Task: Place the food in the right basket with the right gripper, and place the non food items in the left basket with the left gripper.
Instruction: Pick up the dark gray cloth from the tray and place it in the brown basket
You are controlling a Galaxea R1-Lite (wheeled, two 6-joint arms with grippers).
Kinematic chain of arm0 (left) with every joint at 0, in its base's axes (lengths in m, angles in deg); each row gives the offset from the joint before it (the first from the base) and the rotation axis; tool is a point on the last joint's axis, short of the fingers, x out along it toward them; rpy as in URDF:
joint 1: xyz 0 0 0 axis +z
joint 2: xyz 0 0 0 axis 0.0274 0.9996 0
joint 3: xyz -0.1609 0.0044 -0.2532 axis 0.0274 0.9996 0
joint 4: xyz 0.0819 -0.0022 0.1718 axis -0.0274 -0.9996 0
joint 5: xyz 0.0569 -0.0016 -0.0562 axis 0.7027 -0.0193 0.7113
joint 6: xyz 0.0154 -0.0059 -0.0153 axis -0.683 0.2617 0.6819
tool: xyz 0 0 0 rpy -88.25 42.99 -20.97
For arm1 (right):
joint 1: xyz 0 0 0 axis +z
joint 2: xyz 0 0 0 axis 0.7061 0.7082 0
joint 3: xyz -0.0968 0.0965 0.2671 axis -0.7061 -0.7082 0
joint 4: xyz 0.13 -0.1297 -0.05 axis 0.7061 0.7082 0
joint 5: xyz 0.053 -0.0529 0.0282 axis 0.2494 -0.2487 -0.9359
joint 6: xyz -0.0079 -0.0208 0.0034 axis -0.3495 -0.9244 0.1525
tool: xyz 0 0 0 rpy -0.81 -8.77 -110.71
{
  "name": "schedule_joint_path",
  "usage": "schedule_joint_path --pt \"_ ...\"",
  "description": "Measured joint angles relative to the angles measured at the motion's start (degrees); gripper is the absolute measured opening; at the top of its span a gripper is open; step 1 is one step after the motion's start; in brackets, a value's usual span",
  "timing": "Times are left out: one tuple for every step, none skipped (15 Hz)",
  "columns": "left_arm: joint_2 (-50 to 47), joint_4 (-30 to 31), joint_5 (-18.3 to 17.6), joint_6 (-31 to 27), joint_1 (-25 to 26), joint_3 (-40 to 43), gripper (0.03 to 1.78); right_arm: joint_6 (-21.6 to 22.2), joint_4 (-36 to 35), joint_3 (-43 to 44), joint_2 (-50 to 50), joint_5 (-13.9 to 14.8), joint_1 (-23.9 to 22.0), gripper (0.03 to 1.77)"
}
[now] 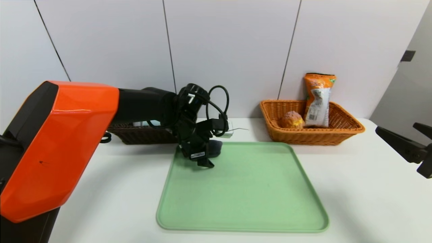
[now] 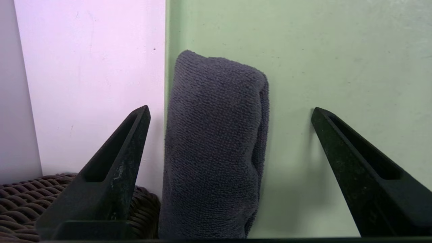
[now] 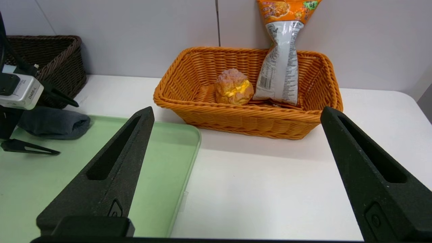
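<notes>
The rolled dark grey cloth (image 1: 215, 148) (image 2: 216, 145) lies at the far left corner of the green tray (image 1: 253, 202). My left gripper (image 1: 210, 156) (image 2: 231, 108) stands open astride it, one finger on each side and neither touching. Behind the arm, the dark brown left basket (image 1: 138, 135) (image 3: 44, 57) is mostly hidden, as is what lies in it. The orange-tan right basket (image 1: 344, 130) (image 3: 249, 118) holds the bun (image 1: 292, 119) (image 3: 234, 91) and the upright orange snack packet (image 1: 319, 99) (image 3: 280, 71). My right gripper (image 1: 418, 145) (image 3: 236, 109) hangs open and empty at the table's right edge.
The tray lies mid-table, bare apart from the cloth. Both baskets stand against the back wall (image 1: 236, 50). White tabletop (image 1: 364, 189) stretches between tray and right gripper. A corner of the dark basket (image 2: 20, 199) lies just beside my left finger.
</notes>
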Motion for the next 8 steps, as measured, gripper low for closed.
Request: schedule_joint_path --pt "-0.3 0.0 0.0 0.0 -0.2 0.5 1.69 0.0 0.0 -0.2 0.0 0.0 0.0 1.70" --pt "-0.5 0.0 0.0 0.0 -0.3 0.7 1.69 0.0 -0.1 -0.3 0.0 0.0 0.0 1.70" --pt "-0.6 -0.2 0.1 0.0 -0.3 0.9 1.60 0.0 0.0 -0.4 0.0 0.0 0.0 1.70" --pt "-0.8 -0.2 0.0 0.0 -0.4 1.1 1.44 0.0 -0.1 -0.4 0.0 0.0 0.0 1.70" --pt "-0.9 -0.3 0.1 0.0 -0.4 1.4 1.29 0.0 -0.1 -0.4 0.0 -0.1 0.0 1.70" --pt "-1.0 -0.2 0.1 -0.1 -0.4 1.6 1.16 0.0 -0.1 -0.4 0.0 -0.1 0.0 1.70" --pt "-1.1 -0.1 0.2 -0.1 -0.4 1.9 1.03 0.0 -0.1 -0.4 0.0 -0.1 0.0 1.70" --pt "-1.2 0.0 0.2 -0.1 -0.4 2.1 0.93 0.0 -0.1 -0.3 0.0 -0.1 0.0 1.70"
